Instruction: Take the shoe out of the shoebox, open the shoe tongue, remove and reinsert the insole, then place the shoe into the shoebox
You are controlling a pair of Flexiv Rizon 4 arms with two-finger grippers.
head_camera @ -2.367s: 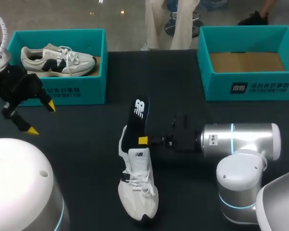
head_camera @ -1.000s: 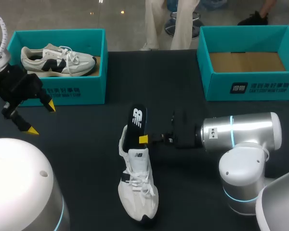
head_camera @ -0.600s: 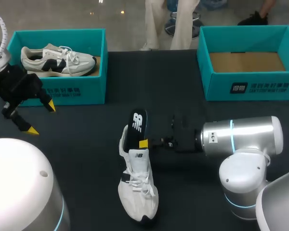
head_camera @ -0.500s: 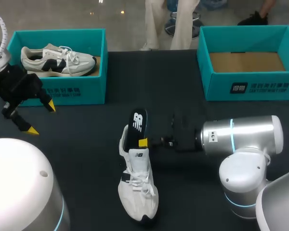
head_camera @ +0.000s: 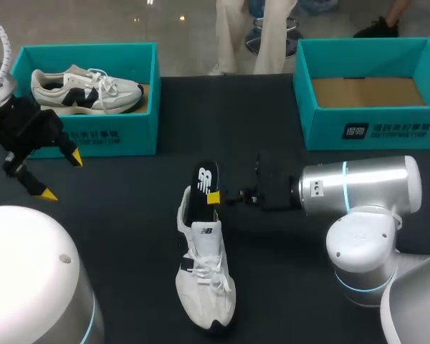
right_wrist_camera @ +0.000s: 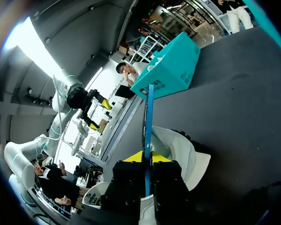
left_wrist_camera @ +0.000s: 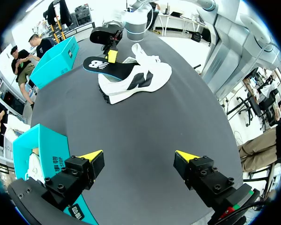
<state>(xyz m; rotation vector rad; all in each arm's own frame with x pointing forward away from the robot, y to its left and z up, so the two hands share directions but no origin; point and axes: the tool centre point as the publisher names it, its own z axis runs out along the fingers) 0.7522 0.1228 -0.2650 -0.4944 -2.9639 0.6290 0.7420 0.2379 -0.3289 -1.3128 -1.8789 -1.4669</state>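
**A:** So which step is this? The white shoe (head_camera: 204, 279) lies on the table (head_camera: 129, 236) nearest the camera, toe toward us, well outside any box.

**B:** The insole bit, I'd say. The black insole (head_camera: 206, 183) has its front end tucked down inside the shoe and its heel end sticking out past the collar. The right hand (head_camera: 214, 197) comes in from the side and is clamped on the edge. In the right wrist view the insole stands edge-on, pinched between both yellow tips.

**A:** Pulling out or pushing in?

**B:** Can't tell from this alone. Either way the next move has to run along the length of the shoe. Nothing's pinning the shoe down, so it could just slide along with the insole.

**A:** And the left hand (head_camera: 61, 175)?

**B:** Off to the side, fingers spread wide, holding nothing, hanging just in front of the left shoebox (head_camera: 115, 132).

**A:** That one's got a second shoe (head_camera: 86, 89) in it.

**B:** Yep. The right shoebox (head_camera: 373, 129) at the far edge is empty, so probably that's where ours ends up. The table is dark, matte and flat.
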